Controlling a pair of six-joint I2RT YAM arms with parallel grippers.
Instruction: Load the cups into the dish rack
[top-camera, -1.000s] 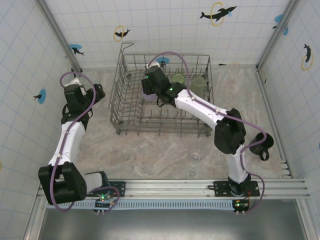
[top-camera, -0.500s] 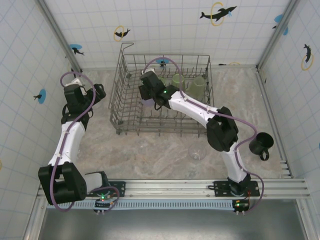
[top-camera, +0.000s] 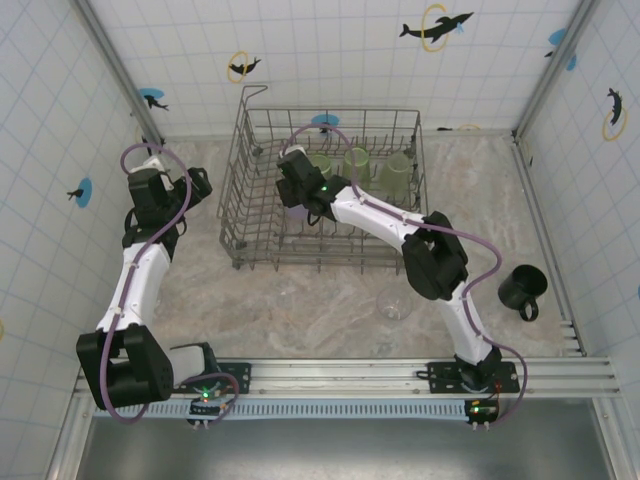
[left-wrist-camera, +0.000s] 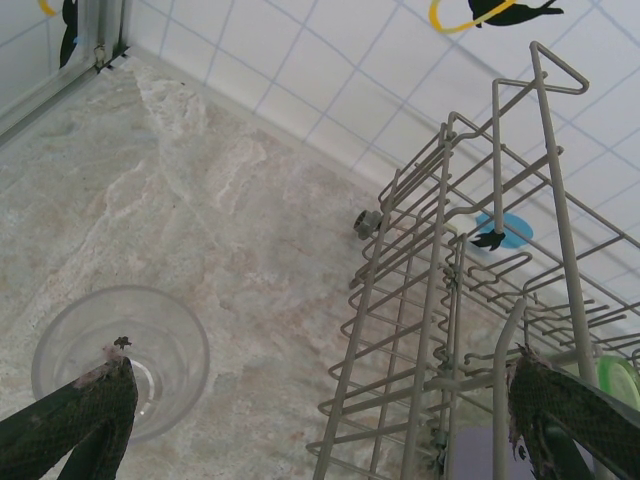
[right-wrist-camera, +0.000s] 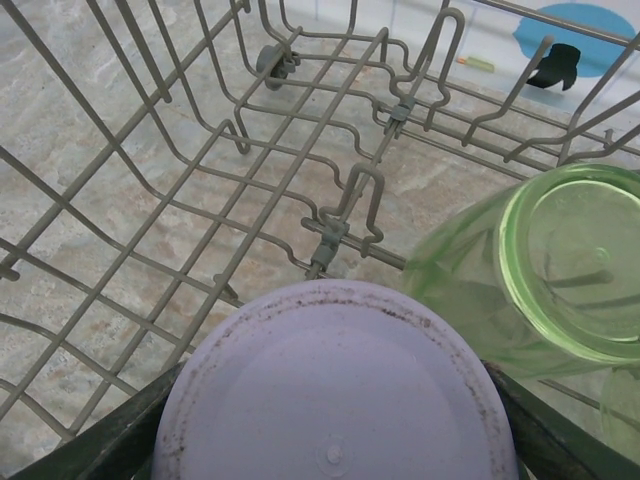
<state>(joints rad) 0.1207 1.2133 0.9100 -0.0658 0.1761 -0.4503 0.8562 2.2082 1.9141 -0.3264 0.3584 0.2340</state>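
My right gripper pinches the lavender tumbler bottom-up, I think so that it drains. It is inside the dish rack, in its left half, just beside a green tumbler. My left gripper is spread wide over the counter near the rack's left side, above a clear glass.

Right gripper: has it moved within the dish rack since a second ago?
Yes. The right gripper, holding the lavender tumbler, has shifted left and nearer within the dish rack, uncovering a green tumbler.
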